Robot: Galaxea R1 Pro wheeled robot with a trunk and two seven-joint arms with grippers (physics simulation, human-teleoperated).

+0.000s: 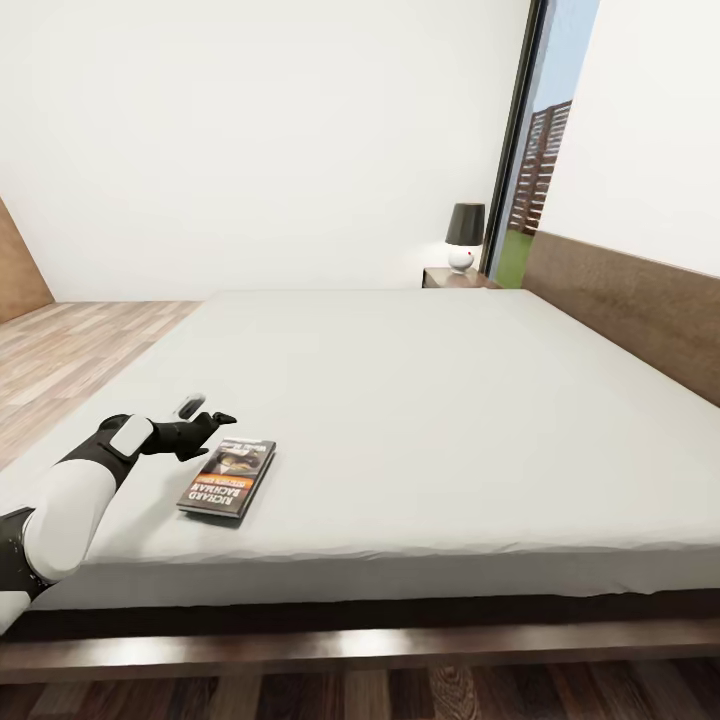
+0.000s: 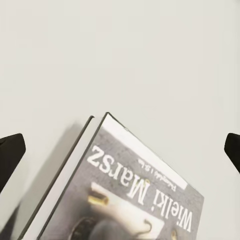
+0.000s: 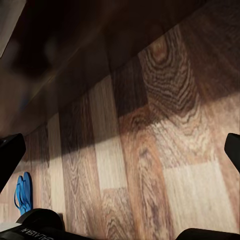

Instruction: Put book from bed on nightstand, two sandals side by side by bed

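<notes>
The book [image 1: 228,478] lies flat on the light-grey mattress of the bed [image 1: 420,400], near the foot edge at the left. My left gripper [image 1: 210,412] hovers just beyond the book's far left corner, open and empty. In the left wrist view the book [image 2: 120,190] lies below the open left gripper [image 2: 122,150], and its fingertips [image 2: 11,152] stand wide apart. A nightstand [image 1: 452,278] with a lamp stands at the bed's far corner. The right gripper [image 3: 121,152] is open over the floor. A bright blue sandal [image 3: 22,192] lies on the planks; whether both are there I cannot tell.
The dark wooden headboard [image 1: 630,310] runs along the bed's right side, with a tall window [image 1: 535,170] behind the nightstand. The dark bed frame [image 1: 360,645] edges the foot, with wood floor [image 1: 70,340] to the left. The frame's shadowed underside [image 3: 55,45] lies close above the floor.
</notes>
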